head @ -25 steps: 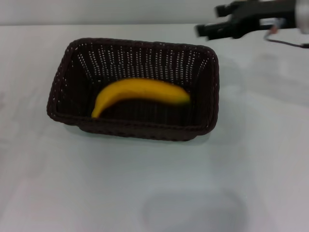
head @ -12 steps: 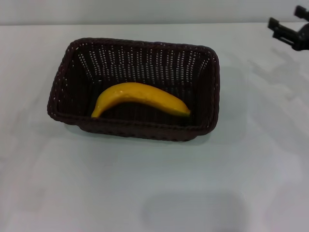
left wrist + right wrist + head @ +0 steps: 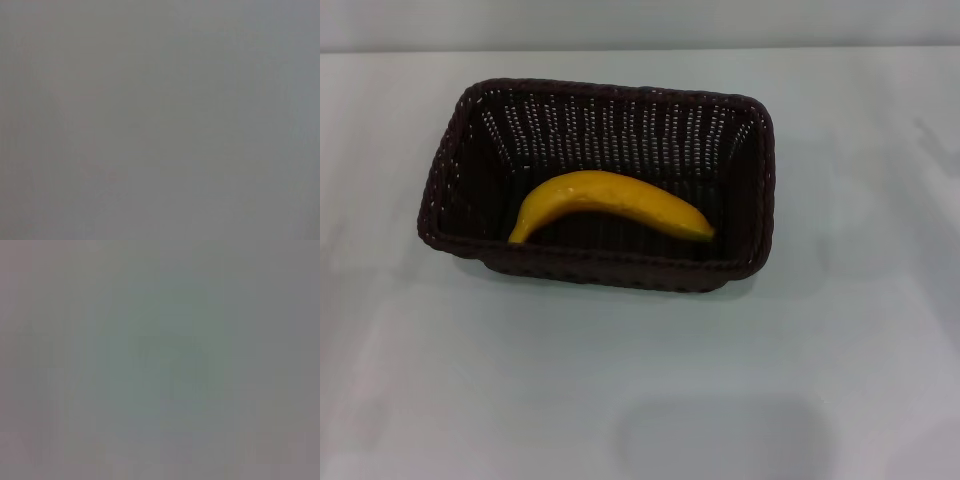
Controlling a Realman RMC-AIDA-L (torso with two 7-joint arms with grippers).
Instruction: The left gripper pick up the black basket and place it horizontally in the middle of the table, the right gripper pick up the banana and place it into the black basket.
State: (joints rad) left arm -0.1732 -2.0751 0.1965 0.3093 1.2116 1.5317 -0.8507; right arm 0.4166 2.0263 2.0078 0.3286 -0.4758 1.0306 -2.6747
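The black basket stands lengthwise across the middle of the white table in the head view. The yellow banana lies inside it on the basket floor, its dark tip toward the right end. Neither gripper shows in the head view. Both wrist views show only a plain grey surface, with no fingers and no objects.
White tabletop surrounds the basket on all sides. The table's far edge runs along the top of the head view.
My right gripper has pulled away to the upper right and left the head view. The banana and basket have stayed in place.
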